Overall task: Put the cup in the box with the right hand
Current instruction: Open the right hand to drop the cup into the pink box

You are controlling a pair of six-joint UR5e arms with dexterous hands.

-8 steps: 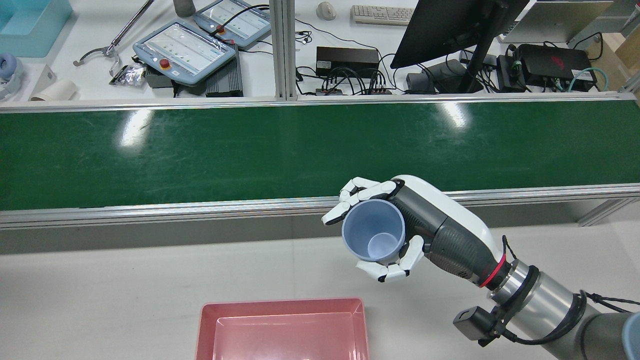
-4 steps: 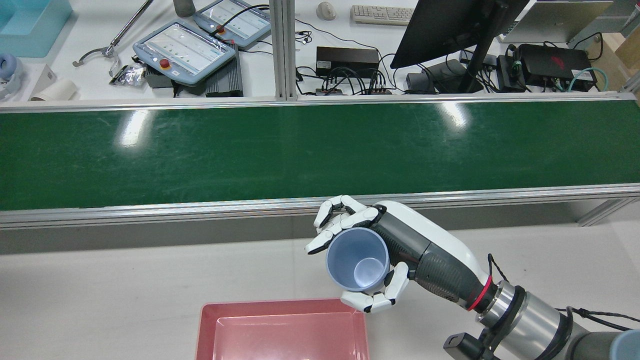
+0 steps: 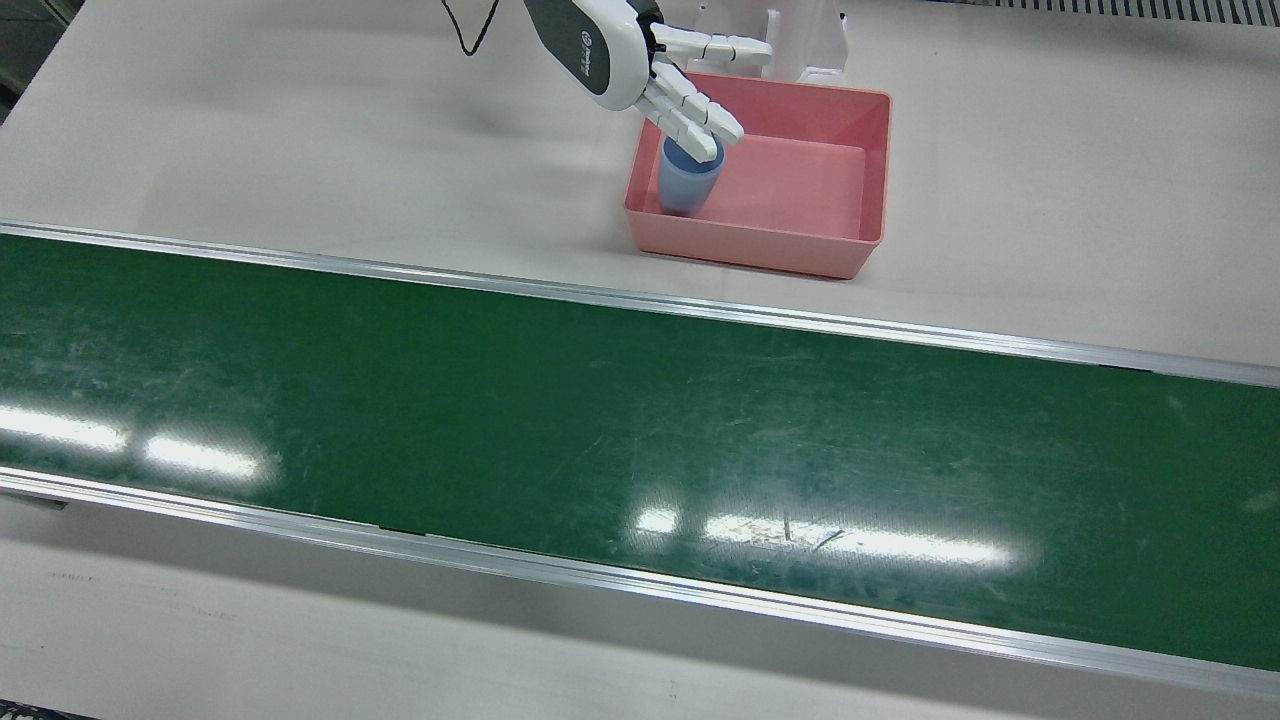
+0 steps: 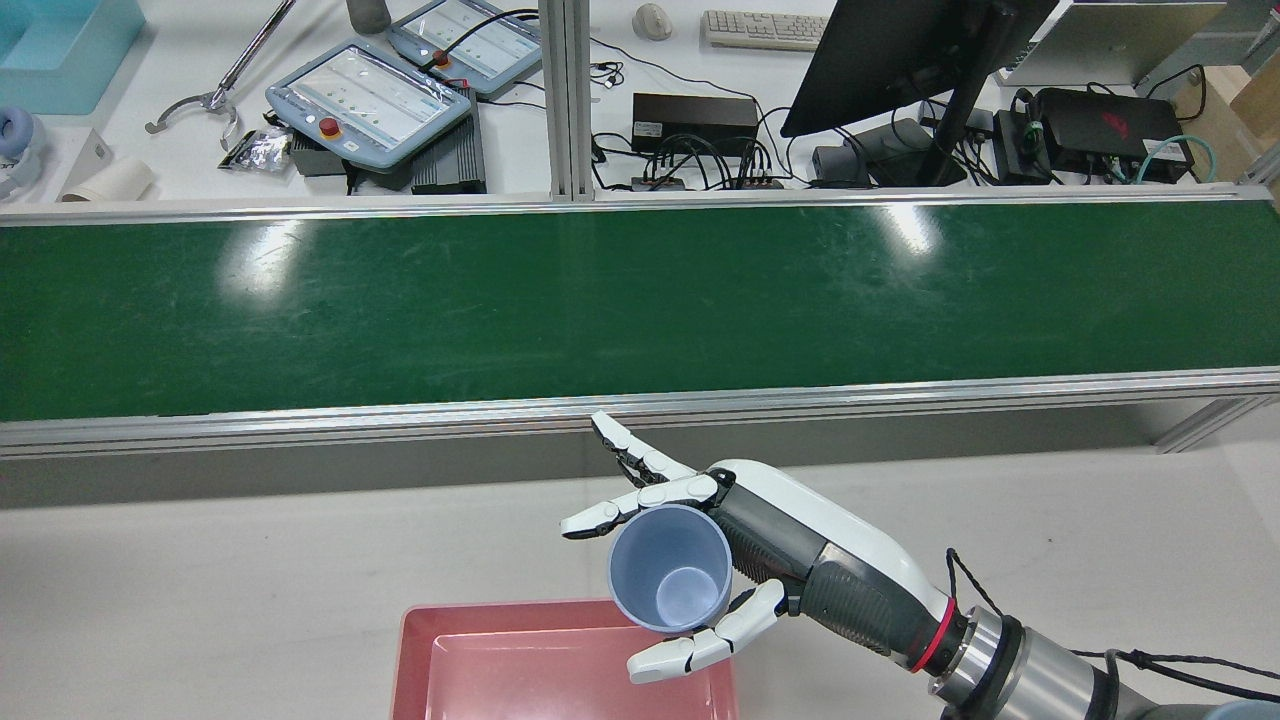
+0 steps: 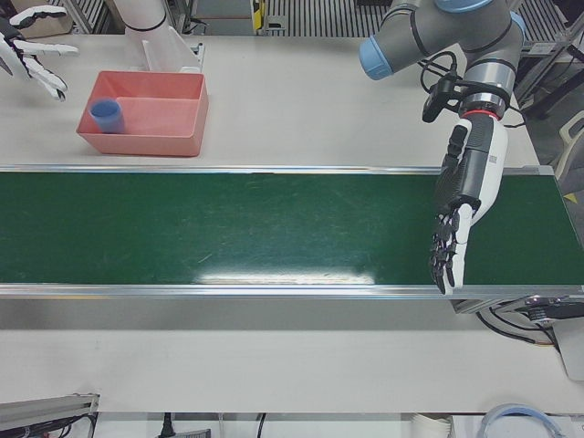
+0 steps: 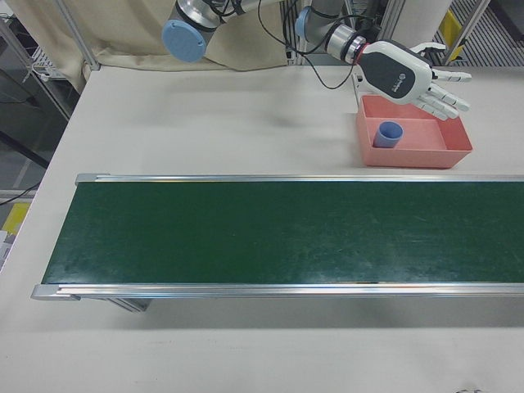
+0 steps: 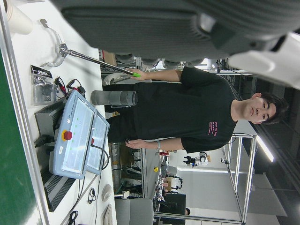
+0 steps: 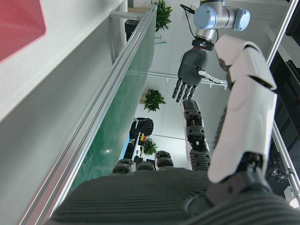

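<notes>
The light blue cup point(image 3: 688, 182) stands mouth up inside the pink box point(image 3: 878, 180), at the end nearest my right arm. It also shows there in the right-front view as the cup point(image 6: 387, 134) in the box point(image 6: 426, 157), and in the left-front view as the cup point(image 5: 107, 115). My right hand point(image 3: 640, 60) hovers just above it with its fingers spread and holds nothing. From behind, the cup point(image 4: 670, 583) appears between the spread fingers of the right hand point(image 4: 770, 545), over the box point(image 4: 560, 665). My left hand point(image 5: 456, 210) hangs open, fingers straight, over the far end of the belt.
The green conveyor belt point(image 3: 600, 420) runs the full width of the table beside the box. Behind it are teach pendants point(image 4: 370, 95), a monitor point(image 4: 900, 50) and cables. A person point(image 7: 187, 112) stands beyond that bench. A white arm pedestal point(image 5: 160, 36) stands behind the box.
The right hand moved down and left in the rear view to above the box, then spread its fingers and let go of the cup.
</notes>
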